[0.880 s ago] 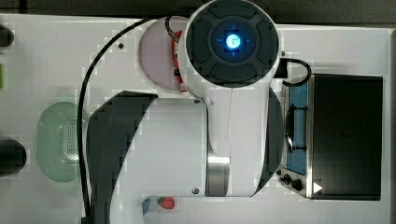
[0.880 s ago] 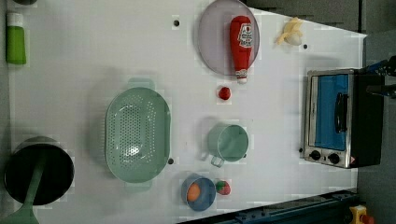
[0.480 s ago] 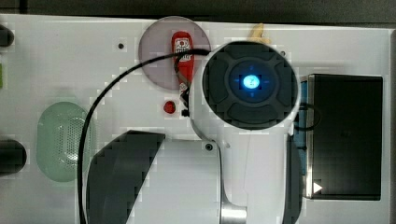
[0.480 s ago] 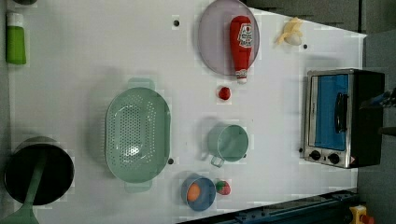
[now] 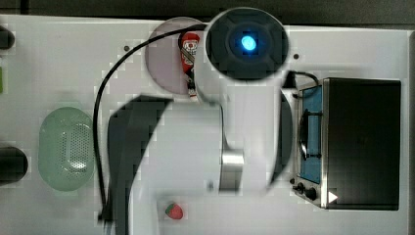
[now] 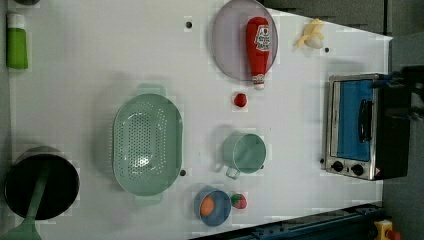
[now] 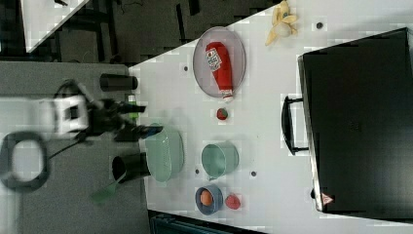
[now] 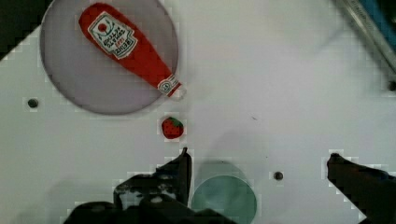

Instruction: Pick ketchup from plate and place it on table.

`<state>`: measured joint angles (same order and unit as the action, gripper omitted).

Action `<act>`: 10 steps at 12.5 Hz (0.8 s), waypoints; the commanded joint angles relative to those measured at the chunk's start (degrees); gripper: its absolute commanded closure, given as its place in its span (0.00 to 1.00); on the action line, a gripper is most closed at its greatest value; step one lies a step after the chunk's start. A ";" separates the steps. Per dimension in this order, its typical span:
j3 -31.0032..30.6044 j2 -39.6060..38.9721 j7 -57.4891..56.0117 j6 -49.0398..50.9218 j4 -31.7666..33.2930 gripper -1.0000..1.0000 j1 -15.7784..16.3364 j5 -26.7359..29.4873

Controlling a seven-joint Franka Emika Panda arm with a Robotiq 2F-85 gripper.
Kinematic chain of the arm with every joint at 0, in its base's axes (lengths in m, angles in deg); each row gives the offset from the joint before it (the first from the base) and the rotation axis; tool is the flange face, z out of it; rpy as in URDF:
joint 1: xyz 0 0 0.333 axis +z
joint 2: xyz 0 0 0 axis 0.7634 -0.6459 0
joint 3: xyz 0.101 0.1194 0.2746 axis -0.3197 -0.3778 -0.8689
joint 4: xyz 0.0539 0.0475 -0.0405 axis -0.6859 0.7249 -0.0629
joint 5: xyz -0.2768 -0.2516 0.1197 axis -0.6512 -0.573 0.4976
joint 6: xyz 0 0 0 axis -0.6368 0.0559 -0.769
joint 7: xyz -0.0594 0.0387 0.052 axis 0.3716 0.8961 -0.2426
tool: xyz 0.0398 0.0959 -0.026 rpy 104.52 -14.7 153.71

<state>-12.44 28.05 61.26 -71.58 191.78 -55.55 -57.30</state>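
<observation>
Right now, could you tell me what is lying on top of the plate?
Only the ketchup lies on the plate, on its side, cap end poking just past the rim. The patch of plate beneath the bottle is covered.

This looks like a robotics lab dressed up as a play kitchen: a white desk (image 6: pixel 125 60) with small screw holes carries a toy toaster oven (image 6: pixel 362 127), a mint colander (image 6: pixel 146 145), plastic fruit and a mug (image 6: pixel 245 152), while a white robot arm (image 5: pixel 195 147) looms over it.
</observation>
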 commanded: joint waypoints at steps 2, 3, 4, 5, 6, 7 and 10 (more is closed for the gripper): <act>-1.75 -9.20 -10.97 -5.79 0.93 0.00 0.37 0.09; -1.84 -11.24 -14.35 -7.29 0.89 0.00 0.49 0.09; -1.94 -13.01 -18.02 -9.47 0.80 0.00 0.71 0.09; -1.95 -14.67 -21.31 -11.71 0.79 0.00 0.94 0.08; -1.95 -16.28 -24.04 -13.66 0.78 0.00 1.11 0.07; -1.95 -17.89 -25.97 -15.44 0.77 0.00 1.29 0.06; -1.97 -22.53 -26.94 -20.00 0.59 0.00 2.04 -0.44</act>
<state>-14.36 3.91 38.17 -91.26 193.97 -54.03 -57.60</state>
